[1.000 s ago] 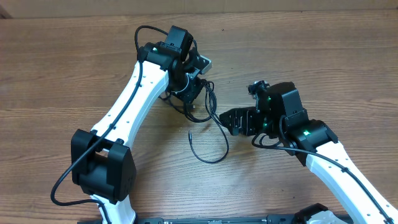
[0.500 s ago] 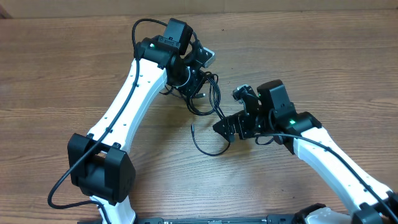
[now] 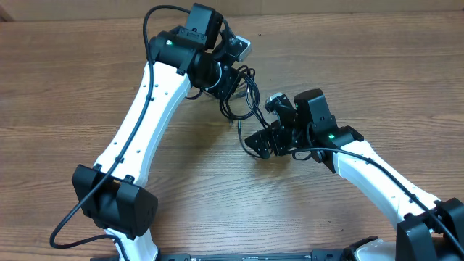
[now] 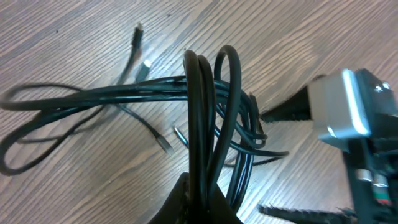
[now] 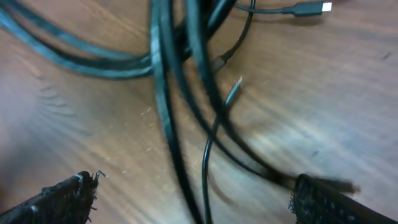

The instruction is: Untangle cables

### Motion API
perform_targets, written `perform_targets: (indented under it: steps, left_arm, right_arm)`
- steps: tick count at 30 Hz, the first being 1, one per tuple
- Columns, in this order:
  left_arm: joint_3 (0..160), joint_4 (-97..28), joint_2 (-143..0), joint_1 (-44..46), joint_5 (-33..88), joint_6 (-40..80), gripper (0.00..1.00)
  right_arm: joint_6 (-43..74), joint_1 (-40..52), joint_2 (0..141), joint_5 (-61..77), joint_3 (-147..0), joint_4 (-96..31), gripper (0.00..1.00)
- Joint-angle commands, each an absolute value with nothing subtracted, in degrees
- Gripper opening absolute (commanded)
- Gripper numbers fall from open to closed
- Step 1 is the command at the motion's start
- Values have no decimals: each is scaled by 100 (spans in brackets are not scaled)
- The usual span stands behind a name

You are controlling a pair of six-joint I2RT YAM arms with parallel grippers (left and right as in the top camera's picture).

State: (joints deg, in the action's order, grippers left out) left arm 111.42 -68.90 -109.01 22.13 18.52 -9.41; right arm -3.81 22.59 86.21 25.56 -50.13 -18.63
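Pinching a bunch of black cables [image 3: 249, 93] over the far middle of the table [image 3: 58, 87], the left jaws were pressed together on several strands at once. In the left wrist view the cables [image 4: 200, 106] rose out of the closed fingers [image 4: 180, 202] at the bottom edge as 3 or 4 thick loops. They then bent over and ran off to the left in a long flat bundle that ended in a loop. Thinner leads lay loose on the wood beneath it, 2 of them tipped with small plugs [image 4: 144, 64] near the upper left.

The left arm [image 3: 145, 116] stretched from the near left corner up to that grip. The right arm [image 3: 370, 170] came in from the near right. The right jaws stood spread wide, low over the table just beside the lower part of the cables, holding nothing. In the right wrist view their 2 fingers [image 5: 62, 200] showed at the bottom corners, well apart, and blurred cables [image 5: 163, 106] ran down between them, crossing one another. 1 thin lead ended in a pale plug [image 5: 309, 8] at the top right. In the overhead view several strands dropped from the bunch toward the right jaws; whether any touched them could not be told.
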Motion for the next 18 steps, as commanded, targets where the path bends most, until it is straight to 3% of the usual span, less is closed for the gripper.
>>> perform_targets:
  steps: [1, 11, 18]
  left_arm:
    - [11520, -6963, -10678, 2239, 2257, -854, 4]
    - [11915, -7240, -10669, 2239, 2279, -851, 4]
    - [11915, -7183, -10656, 2222, 2287, -849, 4]
  right_arm:
    - [-650, 2244, 8602, 2250, -4982, -1619, 100]
    - [-652, 2241, 8711, 1249, -4982, -888, 99]
    - [-652, 2241, 8954, 1809, -4982, -1039, 74]
